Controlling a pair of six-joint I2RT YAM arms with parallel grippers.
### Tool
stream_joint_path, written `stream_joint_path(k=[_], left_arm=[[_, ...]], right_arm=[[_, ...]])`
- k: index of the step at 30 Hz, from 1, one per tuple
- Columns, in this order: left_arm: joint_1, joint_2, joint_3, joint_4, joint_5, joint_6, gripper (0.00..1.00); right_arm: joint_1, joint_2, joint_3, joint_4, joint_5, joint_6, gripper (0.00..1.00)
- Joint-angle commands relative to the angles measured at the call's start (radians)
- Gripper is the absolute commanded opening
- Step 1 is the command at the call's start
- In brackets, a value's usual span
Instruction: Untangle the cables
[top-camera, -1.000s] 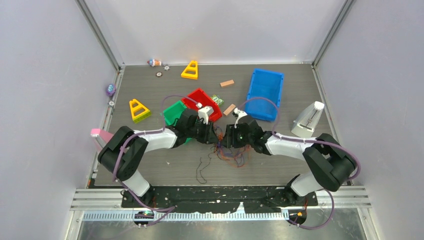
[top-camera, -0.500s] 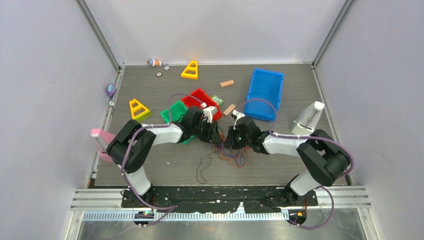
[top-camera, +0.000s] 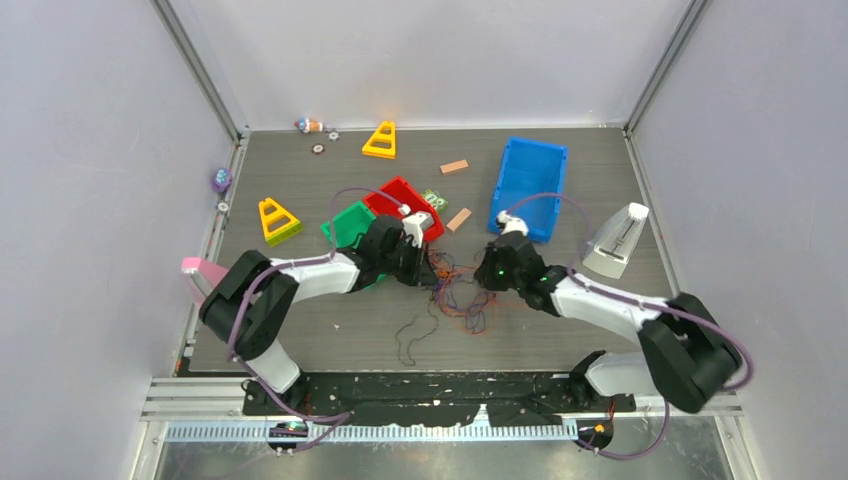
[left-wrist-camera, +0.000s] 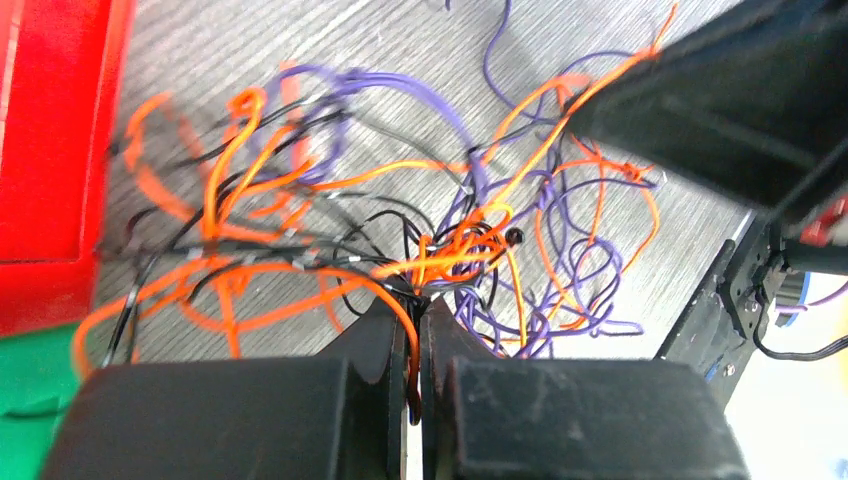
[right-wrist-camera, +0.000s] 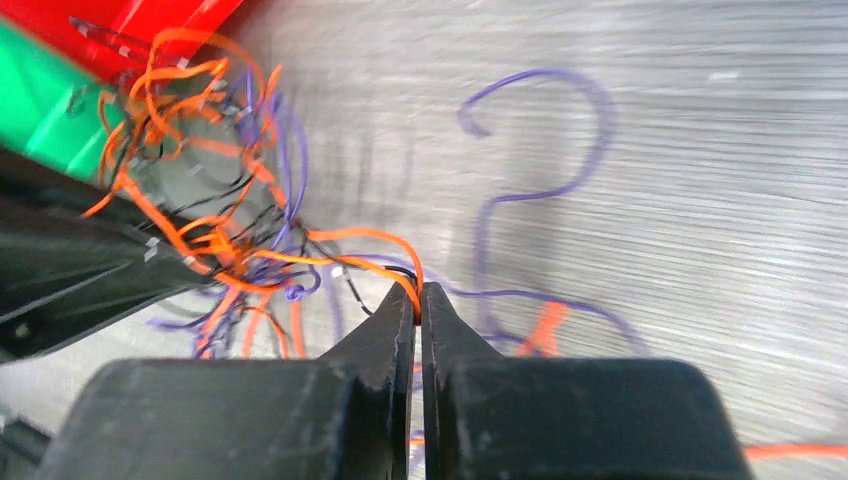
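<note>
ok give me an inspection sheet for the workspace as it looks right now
surface: dark wood-grain table, no spills seen
job's things: cables, orange, purple and black strands in one tangle mid-table between the arms, with loose ends trailing toward the near edge
clutter: red bin, green bin, blue bin, yellow triangles, wooden blocks, white wedge-shaped object, small bits along the back edge
grippers: left gripper fingers shut on strands at the knot; right gripper fingers shut on an orange strand
cables: mauve arm hoses arching over each wrist
surroundings: plain grey walls, metal frame posts, nothing else seen
</note>
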Motion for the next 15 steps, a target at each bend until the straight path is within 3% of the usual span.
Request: stream_joint_path(k=[1, 7, 15], left_arm=[[0.002, -0.094, -0.052, 0.057, -0.067, 0.030, 0.00], [0.001, -0.119, -0.067, 0.073, -0.071, 0.034, 0.00], [0.006, -0.215, -0.137, 0.094, -0.188, 0.039, 0.00]], right_arm=[[-0.098, -0.166, -0.068, -0.092, 0.191, 0.017, 0.06], [-0.175, -0.289, -0.099, -0.162, 0.228, -0.006, 0.05], [-0.212, -0.402, -0.093, -0.322, 0.491, 0.090, 0.05]])
